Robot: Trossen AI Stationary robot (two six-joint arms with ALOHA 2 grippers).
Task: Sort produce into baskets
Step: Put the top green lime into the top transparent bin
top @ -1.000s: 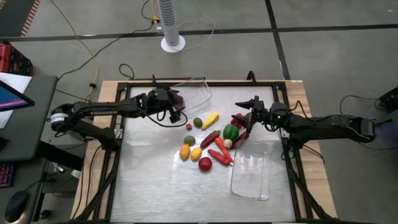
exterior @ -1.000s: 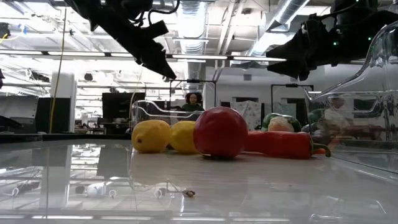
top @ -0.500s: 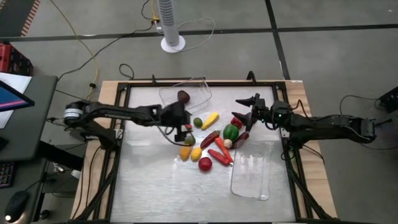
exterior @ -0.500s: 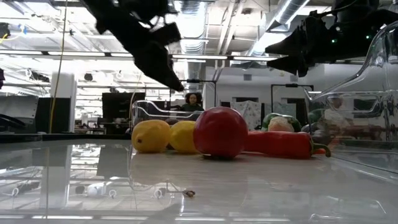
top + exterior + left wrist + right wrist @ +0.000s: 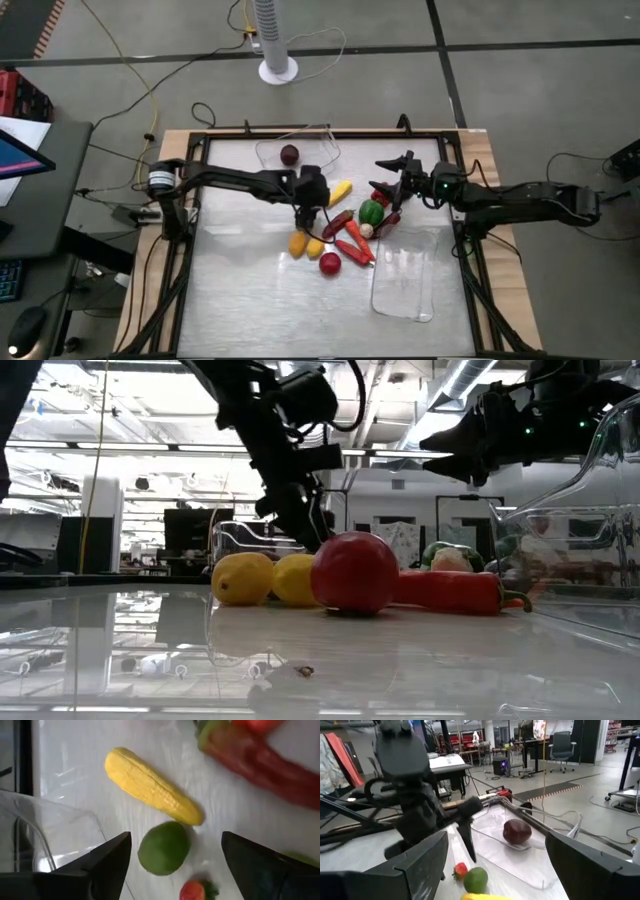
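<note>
My left gripper [image 5: 312,207] is open over the left side of the produce pile. In its wrist view its fingers stand on either side of a green lime [image 5: 163,847], apart from it, beside a yellow corn piece [image 5: 152,785] and a strawberry [image 5: 195,890]. A dark red round fruit [image 5: 289,154] lies in the far clear tub [image 5: 325,140]. My right gripper [image 5: 388,180] is open and empty above the pile's right side, over a green pepper [image 5: 371,211]. The second clear tub [image 5: 405,285] stands at the near right.
On the table lie a red chili [image 5: 337,223], a carrot [image 5: 352,250], a red apple [image 5: 330,263] and two yellow-orange round pieces [image 5: 298,243]. A black frame [image 5: 190,230] borders the table. A white fan base [image 5: 278,70] stands beyond the far edge.
My left gripper has gone from over the far tub toward the table's right and near edges and down, to the lime in the pile. The dark red fruit now lies in the far tub. My right gripper has kept about still.
</note>
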